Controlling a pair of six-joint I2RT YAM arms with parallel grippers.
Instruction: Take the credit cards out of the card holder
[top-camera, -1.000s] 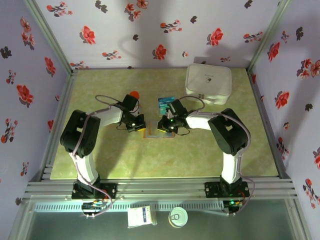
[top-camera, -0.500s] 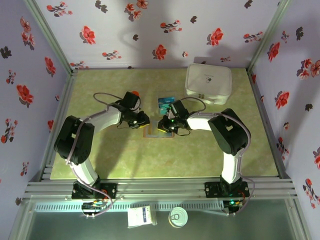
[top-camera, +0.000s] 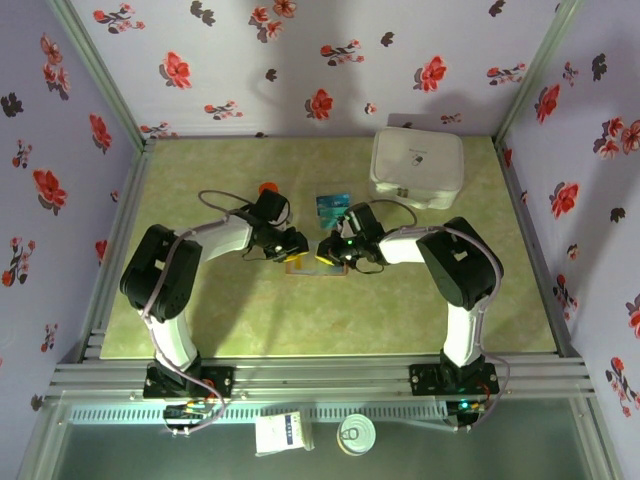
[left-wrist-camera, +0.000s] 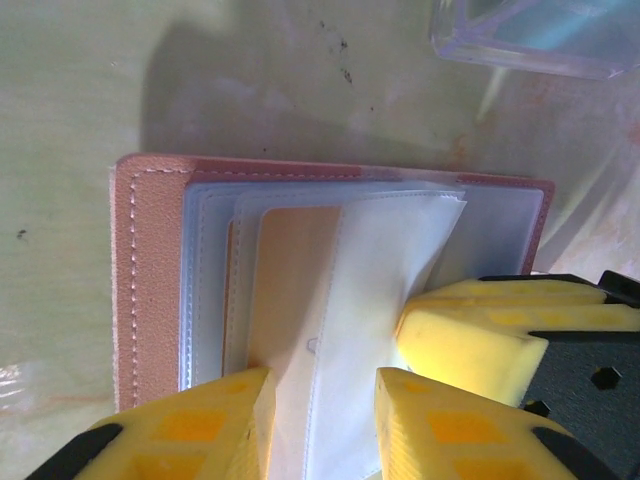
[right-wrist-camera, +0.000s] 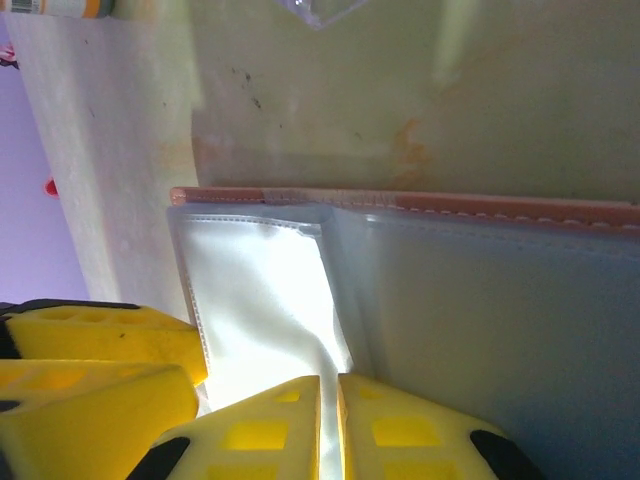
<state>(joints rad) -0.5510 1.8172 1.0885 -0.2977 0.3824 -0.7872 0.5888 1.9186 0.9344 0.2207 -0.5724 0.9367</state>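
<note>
Tan card holder (left-wrist-camera: 150, 270) held at its clear sleeve (right-wrist-camera: 260, 290) by the clenched right gripper (right-wrist-camera: 330, 410); left gripper (left-wrist-camera: 325, 390) parted astride a yellowish card (left-wrist-camera: 290, 290). Next, likely: clamp, withdraw.

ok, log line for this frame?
left gripper: open, astride card holder sleeves | right gripper: shut on one sleeve | card holder: open on table

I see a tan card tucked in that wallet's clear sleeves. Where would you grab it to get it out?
Probably its near end, between the open left gripper's fingers, coming from that side. The tan card lies flat in the card holder's sleeves, far end tucked deep, so only that edge seems free to pinch.
</note>
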